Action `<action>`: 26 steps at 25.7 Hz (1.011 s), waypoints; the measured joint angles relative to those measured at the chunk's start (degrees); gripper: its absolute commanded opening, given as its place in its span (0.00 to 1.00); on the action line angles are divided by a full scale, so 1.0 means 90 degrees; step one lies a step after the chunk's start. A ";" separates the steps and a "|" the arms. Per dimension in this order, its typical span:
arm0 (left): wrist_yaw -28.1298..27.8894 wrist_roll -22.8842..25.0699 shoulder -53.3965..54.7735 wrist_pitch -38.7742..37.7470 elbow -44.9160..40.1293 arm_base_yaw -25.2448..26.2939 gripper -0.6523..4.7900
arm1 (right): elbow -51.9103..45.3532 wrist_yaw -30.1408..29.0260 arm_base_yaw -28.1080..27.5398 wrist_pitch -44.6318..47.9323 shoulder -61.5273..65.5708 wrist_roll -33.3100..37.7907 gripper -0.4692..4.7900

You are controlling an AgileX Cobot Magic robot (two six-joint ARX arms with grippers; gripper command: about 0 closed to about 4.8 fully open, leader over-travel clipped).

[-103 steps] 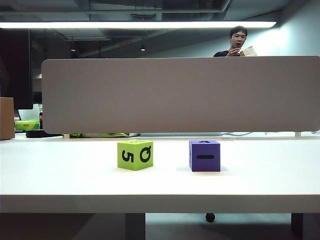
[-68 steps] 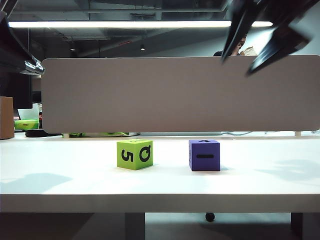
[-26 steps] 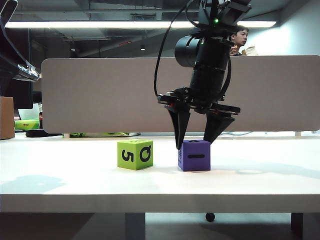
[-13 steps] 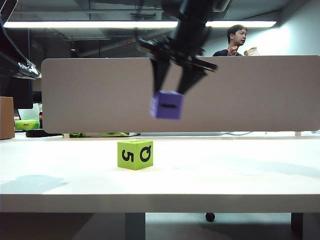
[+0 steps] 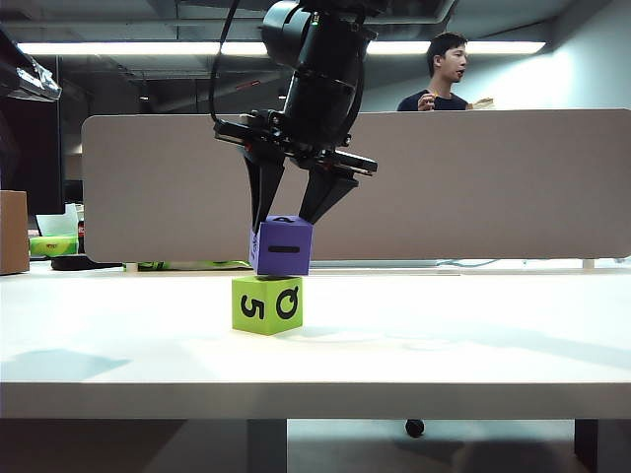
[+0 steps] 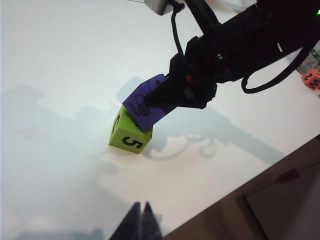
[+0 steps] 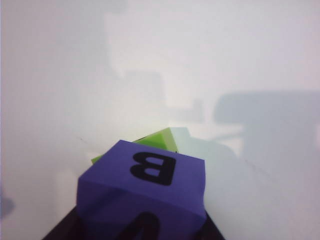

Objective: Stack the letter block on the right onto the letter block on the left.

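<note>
The purple letter block [image 5: 283, 246] hangs between the fingers of my right gripper [image 5: 283, 225], which is shut on it from above. It is directly over the green block [image 5: 266, 304] marked "5" and "Q", its underside at the green top face; I cannot tell whether they touch. The right wrist view shows the purple block [image 7: 145, 190] with a "B" facing up, and a green corner [image 7: 160, 140] peeking out behind it. In the left wrist view the purple block [image 6: 142, 102] overhangs the green block [image 6: 129, 135] slightly. My left gripper [image 6: 141, 206] is shut and empty, well away from both blocks.
A grey divider panel [image 5: 473, 187] runs along the table's far edge, with a person [image 5: 439, 79] behind it. A brown box [image 5: 13, 233] stands at the far left. An orange number block [image 6: 312, 79] lies near the table's edge. Part of the left arm [image 5: 25, 79] shows at the upper left.
My right gripper closed on the purple block on the right, lifted it, carried it left and lowered it over the green block. The green block stayed put.
</note>
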 measured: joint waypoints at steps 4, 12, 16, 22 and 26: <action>-0.0005 0.0000 -0.0012 -0.0002 0.0000 0.0000 0.11 | 0.0197 0.0070 0.0012 -0.0255 0.0010 -0.1035 0.54; -0.0007 0.0000 -0.0029 -0.0005 0.0000 0.0000 0.11 | 0.0493 0.0219 0.0032 -0.0301 0.0000 -0.2467 0.60; -0.0012 0.0000 -0.0027 -0.0007 0.0000 0.0000 0.11 | 0.0493 0.0180 0.0090 -0.0136 0.0015 -0.2555 0.60; -0.0029 0.0075 -0.0029 -0.0010 0.0000 0.0000 0.11 | 0.0491 0.0117 0.0221 -0.0291 0.0202 -0.2693 0.60; -0.0053 0.0100 -0.0029 -0.0010 0.0000 0.0000 0.11 | 0.0495 0.0119 0.0274 -0.0406 0.0209 -0.2722 0.60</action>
